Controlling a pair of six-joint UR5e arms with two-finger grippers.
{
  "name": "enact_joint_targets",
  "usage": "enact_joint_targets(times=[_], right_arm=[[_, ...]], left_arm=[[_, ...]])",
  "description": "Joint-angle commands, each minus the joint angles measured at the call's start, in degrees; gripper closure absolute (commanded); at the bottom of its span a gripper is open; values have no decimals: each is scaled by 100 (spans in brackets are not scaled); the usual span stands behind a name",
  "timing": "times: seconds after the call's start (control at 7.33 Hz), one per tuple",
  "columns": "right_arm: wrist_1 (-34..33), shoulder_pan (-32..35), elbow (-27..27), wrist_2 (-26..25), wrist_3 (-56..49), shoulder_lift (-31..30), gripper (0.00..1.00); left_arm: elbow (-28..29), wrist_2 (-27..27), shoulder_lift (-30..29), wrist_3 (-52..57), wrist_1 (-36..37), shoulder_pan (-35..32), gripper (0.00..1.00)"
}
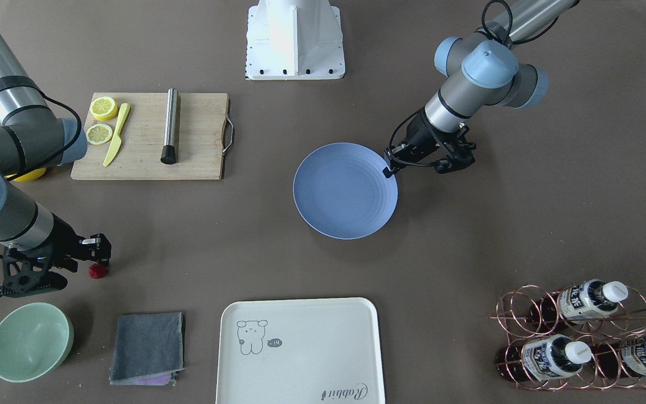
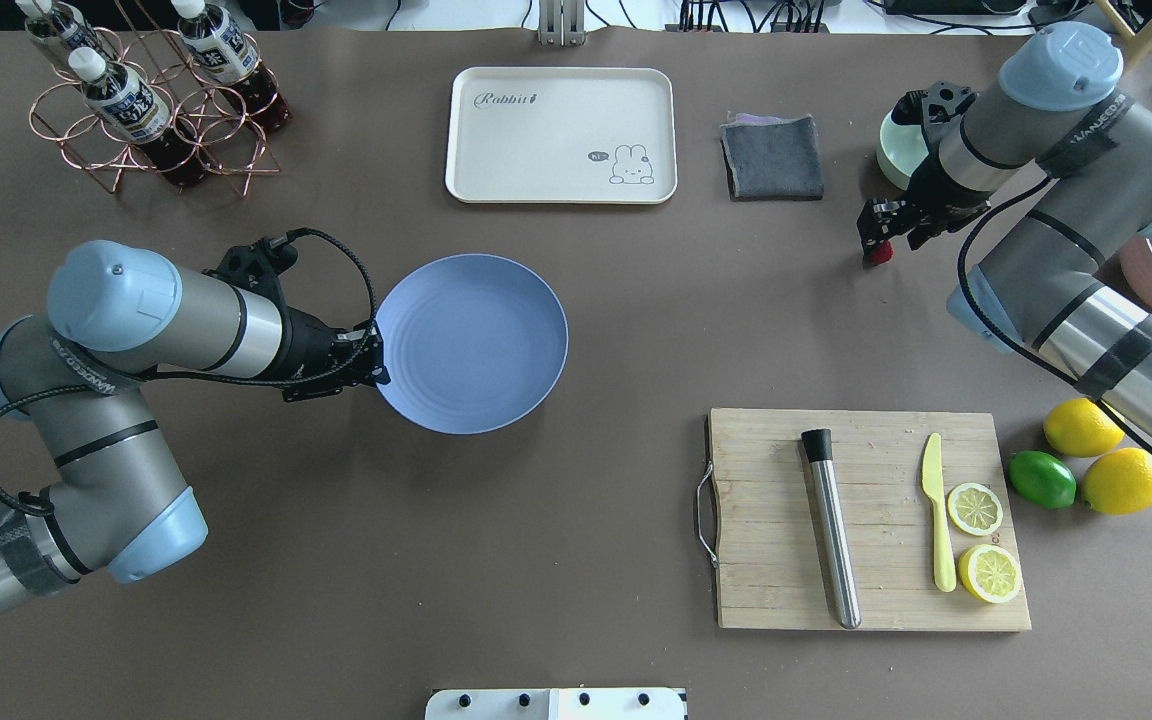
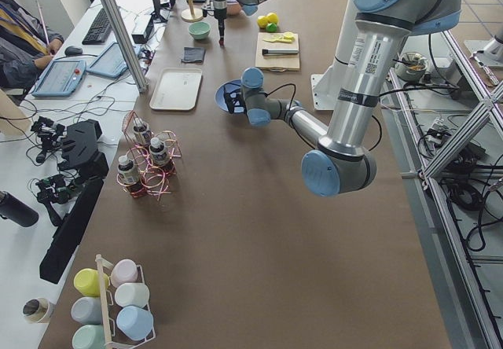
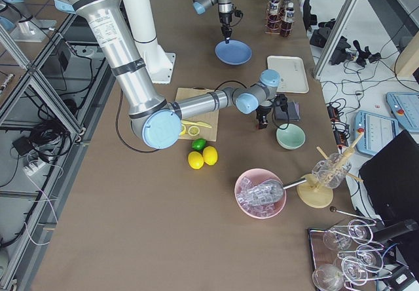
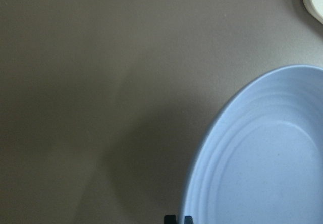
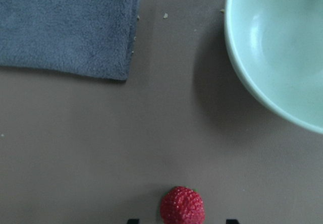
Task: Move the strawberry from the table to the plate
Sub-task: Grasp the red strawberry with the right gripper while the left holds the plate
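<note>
Plate (image 2: 496, 340) sits mid-table (image 2: 576, 560), left of centre. Left gripper (image 2: 377, 372) is at its left rim, fingers drawn almost together; can't tell if they pinch the rim. Further out, toward the far right corner, strawberry (image 6: 182, 205) lies on the table, well apart from the plate. Right gripper (image 2: 877, 240) is spread wide, one finger either side of it, no contact. Berry reads near-round from above, so long axis and tip direction can't be told. Beyond it: grey cloth (image 6: 65, 27) and green bowl (image 6: 282, 47).

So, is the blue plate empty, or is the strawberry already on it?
Empty. The plate shows only bare rings; the strawberry sits on the table between the open fingers of the right gripper.
</note>
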Motion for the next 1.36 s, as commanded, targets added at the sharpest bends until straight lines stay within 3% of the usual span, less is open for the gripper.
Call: enact_joint_targets(times=[0.0, 0.27, 0.95, 1.09, 1.23], right_arm=[[7, -61, -153, -82, 0, 99, 37], [7, -105, -163, -153, 8, 99, 39], [7, -123, -207, -162, 8, 99, 59], [7, -123, -207, -162, 8, 91, 73], [-1, -123, -207, -153, 0, 91, 94]], left_arm=[[-60, 276, -51, -115, 117, 294, 100], [-60, 372, -51, -124, 108, 364, 100], [-60, 522, -121, -230, 116, 601, 100], [-51, 548, -121, -230, 108, 645, 100], [-68, 627, -147, -230, 108, 681, 88]])
